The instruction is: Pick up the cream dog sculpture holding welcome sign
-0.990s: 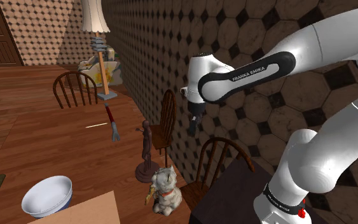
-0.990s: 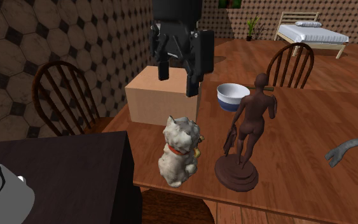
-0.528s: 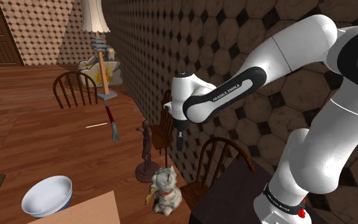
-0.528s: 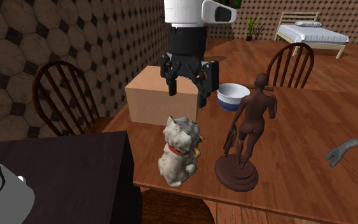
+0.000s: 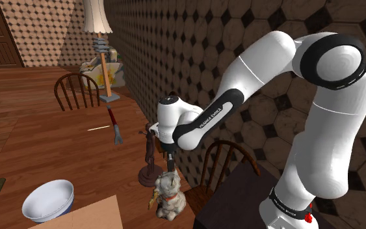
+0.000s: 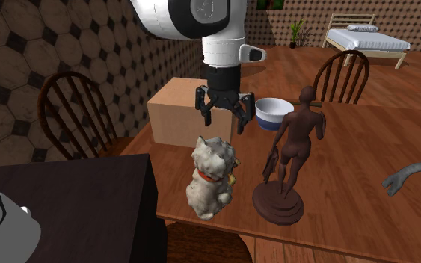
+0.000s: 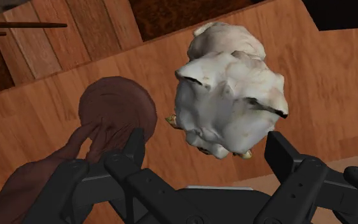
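Note:
The cream dog sculpture (image 5: pixel 168 193) with a red collar sits upright near the wooden table's (image 5: pixel 58 153) edge, also seen in the second exterior view as the dog sculpture (image 6: pixel 211 176). My gripper (image 6: pixel 223 122) hangs open just above its head, fingers apart and touching nothing. In the shoulder view the gripper (image 5: pixel 169 163) points straight down over the dog. Through the wrist camera the dog sculpture (image 7: pixel 228 92) lies below, between the two black fingers (image 7: pixel 135 147) and a little ahead of them.
A brown human figurine (image 6: pixel 289 153) on a round base stands close beside the dog. A cardboard box (image 6: pixel 183 112) and a blue-and-white bowl (image 6: pixel 274 113) sit behind it. Wooden chairs (image 6: pixel 74 112) line the table edge. The dark stand (image 6: pixel 66 209) is next to the dog.
The arm has swung down and toward the table over the last second. The open gripper dropped from well above the box to just over the dog's head.

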`<state>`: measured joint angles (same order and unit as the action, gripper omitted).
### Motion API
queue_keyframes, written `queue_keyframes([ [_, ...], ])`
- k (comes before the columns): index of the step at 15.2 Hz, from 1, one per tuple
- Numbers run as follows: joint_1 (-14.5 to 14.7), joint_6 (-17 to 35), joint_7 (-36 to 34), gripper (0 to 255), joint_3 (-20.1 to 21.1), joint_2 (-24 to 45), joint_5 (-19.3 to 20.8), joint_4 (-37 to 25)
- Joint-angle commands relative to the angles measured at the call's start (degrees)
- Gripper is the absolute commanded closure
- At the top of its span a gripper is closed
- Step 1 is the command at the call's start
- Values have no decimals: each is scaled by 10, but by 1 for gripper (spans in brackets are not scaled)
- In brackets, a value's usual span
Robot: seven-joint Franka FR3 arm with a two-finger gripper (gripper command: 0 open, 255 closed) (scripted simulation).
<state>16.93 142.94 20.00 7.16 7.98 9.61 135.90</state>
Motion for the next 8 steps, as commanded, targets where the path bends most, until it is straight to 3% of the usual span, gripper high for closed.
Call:
queue_keyframes([
  [1,10,19,0,0,6,37,18,-18],
  [8,60,76,-7,0,9,168,92,-90],
])
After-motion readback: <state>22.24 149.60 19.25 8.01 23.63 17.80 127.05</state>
